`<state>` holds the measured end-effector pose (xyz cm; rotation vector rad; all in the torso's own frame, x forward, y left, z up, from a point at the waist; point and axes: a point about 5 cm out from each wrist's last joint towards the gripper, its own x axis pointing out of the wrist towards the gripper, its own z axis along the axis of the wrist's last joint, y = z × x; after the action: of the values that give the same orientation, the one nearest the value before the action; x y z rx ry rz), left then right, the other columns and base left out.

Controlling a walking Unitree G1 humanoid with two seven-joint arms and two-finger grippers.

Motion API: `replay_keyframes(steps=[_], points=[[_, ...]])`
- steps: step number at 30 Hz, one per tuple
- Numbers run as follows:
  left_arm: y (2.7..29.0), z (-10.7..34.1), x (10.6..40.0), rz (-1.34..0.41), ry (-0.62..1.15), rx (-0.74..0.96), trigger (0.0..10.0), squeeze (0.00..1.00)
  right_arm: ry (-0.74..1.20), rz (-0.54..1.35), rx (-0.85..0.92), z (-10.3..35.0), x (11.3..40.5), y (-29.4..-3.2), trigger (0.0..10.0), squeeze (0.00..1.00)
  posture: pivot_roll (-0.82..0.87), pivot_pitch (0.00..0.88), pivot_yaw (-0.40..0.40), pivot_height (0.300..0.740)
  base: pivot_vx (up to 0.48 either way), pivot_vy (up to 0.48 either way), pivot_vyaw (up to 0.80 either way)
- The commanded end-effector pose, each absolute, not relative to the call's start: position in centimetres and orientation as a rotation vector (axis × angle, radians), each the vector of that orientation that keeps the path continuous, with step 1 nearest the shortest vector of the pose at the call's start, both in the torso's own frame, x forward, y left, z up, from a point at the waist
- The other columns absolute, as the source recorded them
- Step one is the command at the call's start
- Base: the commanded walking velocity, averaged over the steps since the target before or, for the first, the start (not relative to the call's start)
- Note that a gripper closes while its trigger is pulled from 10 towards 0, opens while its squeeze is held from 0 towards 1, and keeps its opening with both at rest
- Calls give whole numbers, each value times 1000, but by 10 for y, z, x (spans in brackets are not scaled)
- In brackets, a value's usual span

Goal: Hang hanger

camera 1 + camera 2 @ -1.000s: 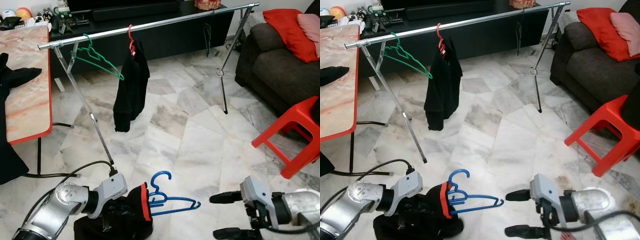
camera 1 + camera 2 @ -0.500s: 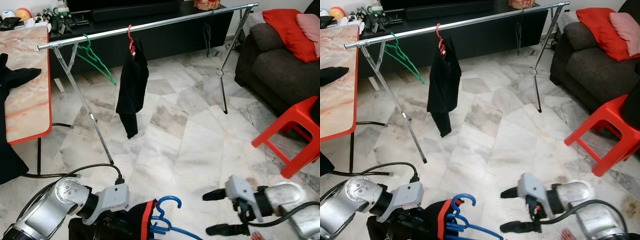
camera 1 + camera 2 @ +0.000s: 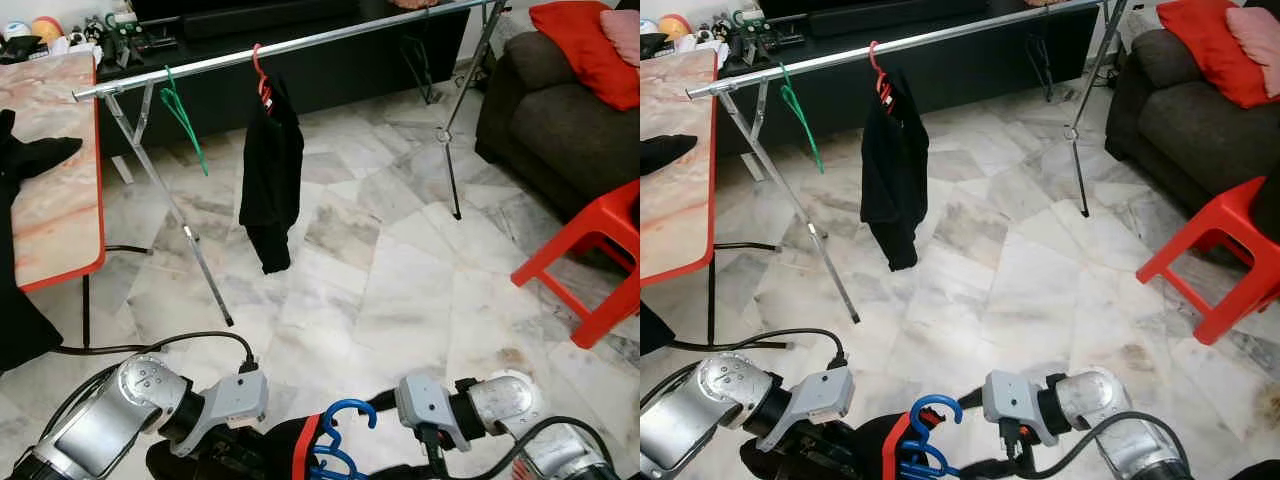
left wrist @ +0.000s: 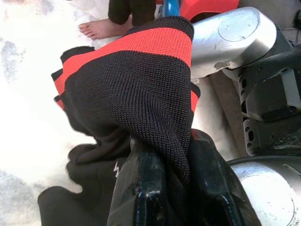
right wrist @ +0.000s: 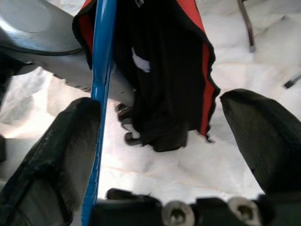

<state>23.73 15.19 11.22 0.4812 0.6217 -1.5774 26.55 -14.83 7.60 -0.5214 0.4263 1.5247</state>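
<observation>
A blue hanger (image 3: pixel 343 418) carries a black garment with a red band (image 4: pixel 136 89), low in front of me. My left gripper (image 4: pixel 171 188) is shut on the garment's fabric. My right gripper (image 5: pixel 160 146) is open. The hanger's blue bar (image 5: pixel 101 94) runs just beside one of its fingers (image 5: pixel 56 155), and the garment (image 5: pixel 160 70) hangs between the two. Farther off stands the silver clothes rail (image 3: pixel 300 43). On it hang an empty green hanger (image 3: pixel 185 115) and a red hanger (image 3: pixel 260 70) with a black top (image 3: pixel 272 170).
A red-edged marble table (image 3: pixel 50 190) with dark clothes stands on the left. The table's dark metal legs stand on the floor below it. On the right are a red stool (image 3: pixel 590 250) and a dark sofa (image 3: pixel 560 110). A person's bare foot (image 4: pixel 101 28) is close by.
My right gripper has moved left, up to the blue hanger. The hanger and garment sit lower in view. On the rail, the green hanger and black top have swung edge-on.
</observation>
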Motion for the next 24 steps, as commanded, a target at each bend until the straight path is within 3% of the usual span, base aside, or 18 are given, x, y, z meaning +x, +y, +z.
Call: replay_keyframes(steps=[1,7,11,20,24], points=[[142,117,236,-1619,594,479,10000,0,394,1494,-543,73,267,-146,10000,0,-31,176,39,740,0,0,0],[134,123,243,-1593,557,473,10000,0,402,1496,-511,67,265,-148,10000,0,-23,179,27,740,0,0,0],[131,123,246,-1586,544,475,10000,0,486,1601,-367,62,252,-149,10000,0,-26,179,22,740,0,0,0],[127,127,252,-1597,534,468,10000,0,449,1569,-325,59,258,-140,10000,0,-18,209,31,740,0,0,0],[125,127,253,-1597,536,479,10000,0,434,1540,-407,56,260,-139,10000,0,-24,215,34,740,0,0,0]])
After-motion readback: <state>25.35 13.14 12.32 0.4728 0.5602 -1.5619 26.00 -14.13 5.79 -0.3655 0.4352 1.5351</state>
